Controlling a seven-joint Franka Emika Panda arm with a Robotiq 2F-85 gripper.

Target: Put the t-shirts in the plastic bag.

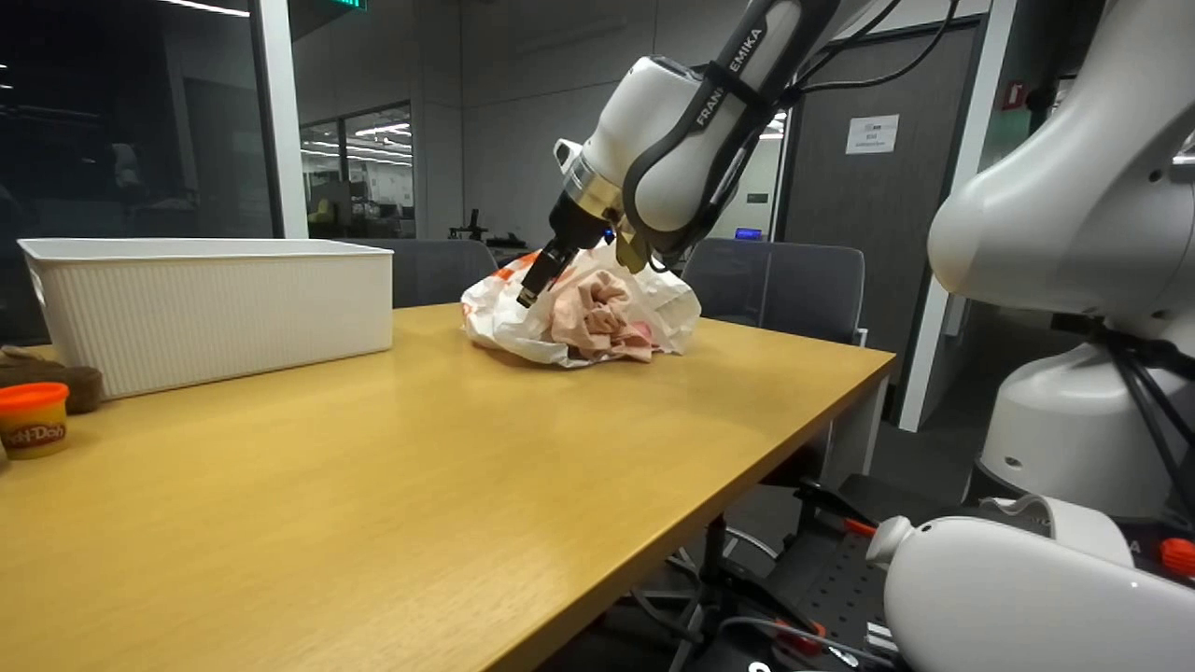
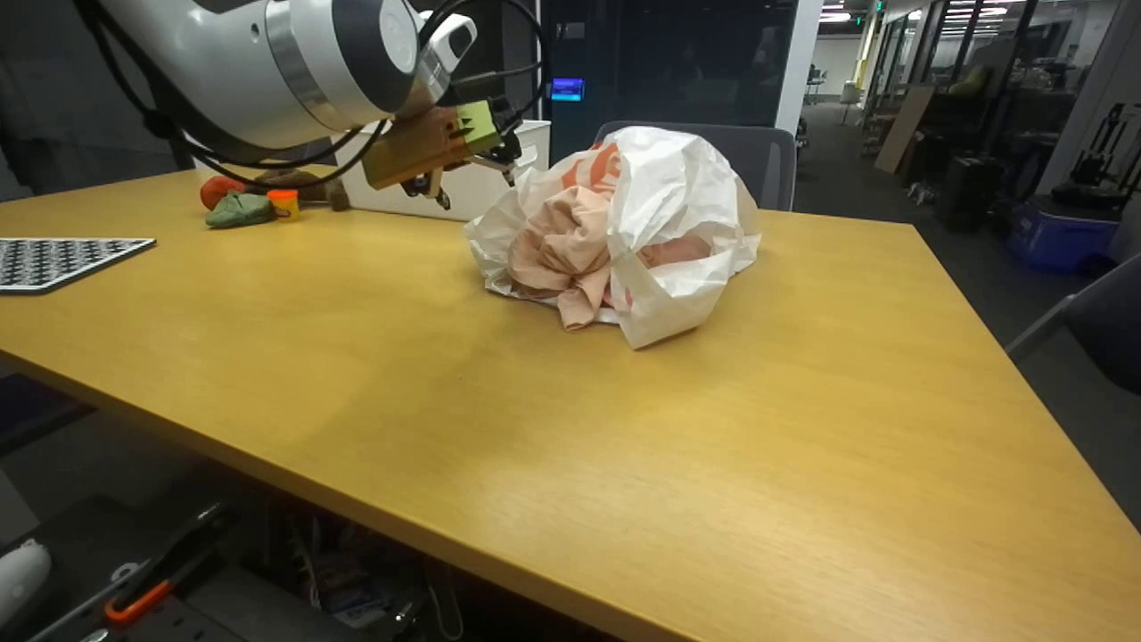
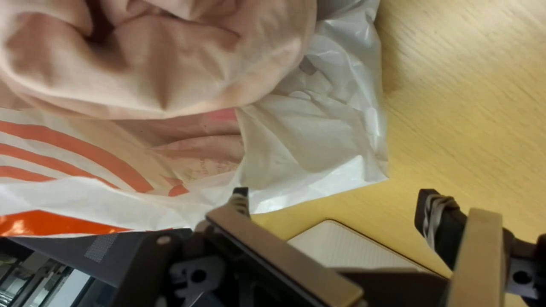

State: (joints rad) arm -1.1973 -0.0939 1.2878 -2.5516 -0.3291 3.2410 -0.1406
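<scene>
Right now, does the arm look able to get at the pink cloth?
Probably yes: the claw is open nearby, and the pink cloth bulges exposed from the plastic bag, though the bag's loose edge could snag.

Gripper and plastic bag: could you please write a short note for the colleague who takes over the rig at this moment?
Gripper: open, holding nothing, beside the plastic bag and above the table; contact with the bag unclear.
T-shirts: pinkish-beige cloth bunched in the bag's mouth; pinkish cloth also shows at another opening. How many shirts, I cannot tell.
Done: most of the visible cloth seems to be in the bag.
Left: one end sticks out past the bag's edge; probably tuck it in.
</scene>
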